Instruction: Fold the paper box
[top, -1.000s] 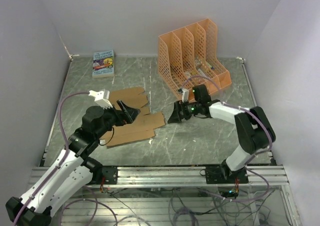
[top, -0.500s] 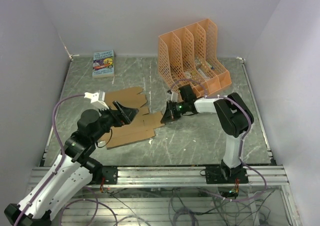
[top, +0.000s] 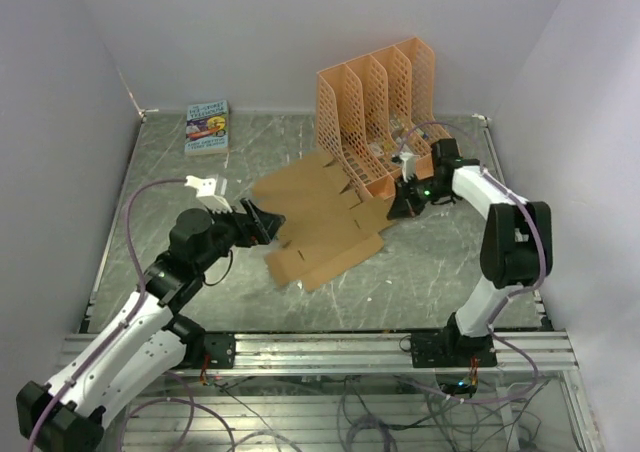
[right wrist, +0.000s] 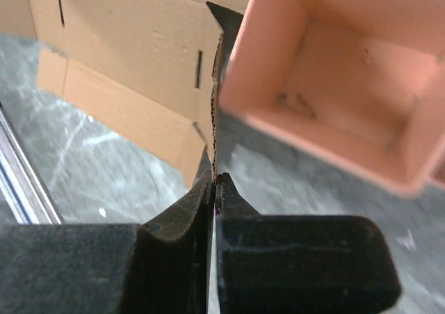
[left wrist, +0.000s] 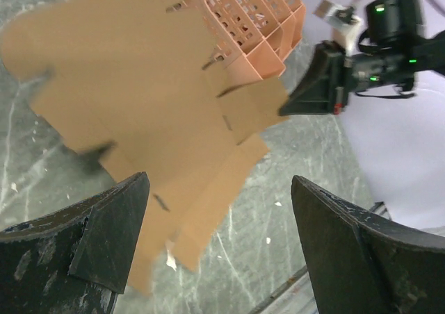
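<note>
The paper box (top: 320,227) is a flat tan cardboard sheet with creases and tabbed flaps, lying in the middle of the table with its right edge raised. My right gripper (top: 403,207) is shut on that right edge, just in front of the orange rack. In the right wrist view the gripper (right wrist: 215,182) pinches the cardboard (right wrist: 125,64) edge-on. My left gripper (top: 265,222) hangs open at the sheet's left side, touching nothing. The left wrist view shows its fingers (left wrist: 104,237) wide apart above the sheet (left wrist: 153,98).
An orange perforated file rack (top: 385,122) stands at the back right, right beside the held edge (right wrist: 334,85). A small colourful book (top: 207,126) lies at the back left. White walls close in the table on three sides.
My right gripper shut on the cardboard's right edge and dragged the sheet to the right, up to the orange rack. The sheet slid out from under the left gripper, which stayed open.
</note>
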Robot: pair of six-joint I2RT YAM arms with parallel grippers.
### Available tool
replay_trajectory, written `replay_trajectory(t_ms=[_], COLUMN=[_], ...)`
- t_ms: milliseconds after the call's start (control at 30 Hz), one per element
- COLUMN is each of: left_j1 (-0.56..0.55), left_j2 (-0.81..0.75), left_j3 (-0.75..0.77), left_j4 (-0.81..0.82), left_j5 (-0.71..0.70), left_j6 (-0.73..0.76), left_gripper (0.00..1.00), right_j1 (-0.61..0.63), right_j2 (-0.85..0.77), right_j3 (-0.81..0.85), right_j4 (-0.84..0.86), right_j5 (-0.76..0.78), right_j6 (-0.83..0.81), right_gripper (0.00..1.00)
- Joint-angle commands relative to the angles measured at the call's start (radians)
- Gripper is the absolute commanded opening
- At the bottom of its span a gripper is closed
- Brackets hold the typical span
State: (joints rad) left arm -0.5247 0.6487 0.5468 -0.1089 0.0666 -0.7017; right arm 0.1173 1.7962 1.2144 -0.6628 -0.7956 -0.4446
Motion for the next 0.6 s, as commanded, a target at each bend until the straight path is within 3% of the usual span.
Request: replay_trajectory(t_ms=[0,167,333,467,567], left_j1=[0.006,0.026,0.140,0.204,0.219], left_j2=[0.092,0.144,0.035,-0.112,-0.128], left_j3=[0.047,0.065,-0.021,-0.016,0.021], left_j4=[0.112,0.083,-0.033,-0.083,-0.026], left_j5=[-0.008,-0.050,-0.095,-0.092,0.003], left_j6=[0.131,0.110,0.005,0.063,0.141], left_gripper=[0.95,0.94,0.95,0.94,0.94], right_j1=[-0.033,-0.032,-0.030,-0.029,-0.029], right_j2=[-0.153,-0.323,-0.372,-0.348,-0.339], right_j3=[-0.020,-0.041,-0.035,-0.002,0.014], right_j4=[-0.160,-0.090,-0.078,-0.086,-0.130], right_j5=[0.041,0.083,0.044,0.059,0.029], right_j6=[-0.326,-0.409,-0.452,-0.472,-0.512], right_gripper=[0.00,0.00,0.00,0.00,0.00])
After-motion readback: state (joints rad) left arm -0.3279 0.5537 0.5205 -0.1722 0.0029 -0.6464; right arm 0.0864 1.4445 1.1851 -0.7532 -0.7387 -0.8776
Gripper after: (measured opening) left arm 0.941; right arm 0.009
